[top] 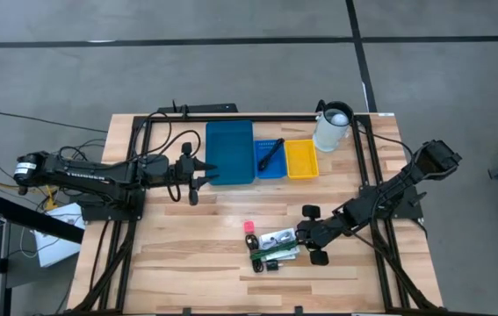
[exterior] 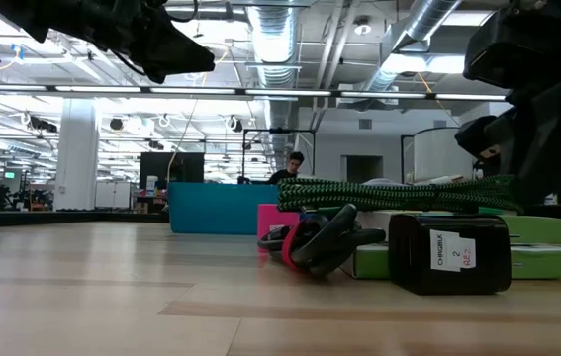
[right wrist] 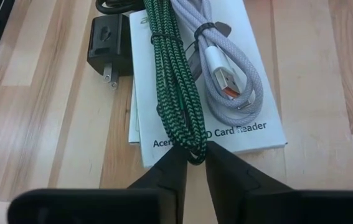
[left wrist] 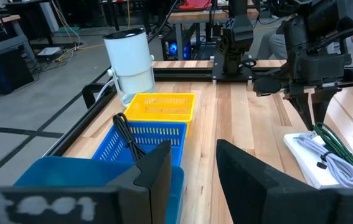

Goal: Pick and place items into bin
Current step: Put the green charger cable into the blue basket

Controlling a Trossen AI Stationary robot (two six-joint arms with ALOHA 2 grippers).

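Over at the near side of the table (top: 187, 254), the right gripper (right wrist: 192, 155) has its fingers pinched on the looped end of the green braided cable (right wrist: 175, 81), which lies across a white boxed card reader (right wrist: 251, 134) beside a coiled pale cable (right wrist: 223, 59) and a black plug block (right wrist: 109, 43). So the pick looks to be just underway, with the cable not yet lifted. Next it would need to raise the bundle clear and carry it to the blue bin (top: 230, 151), where the left gripper (top: 198, 175) hangs with fingers parted.
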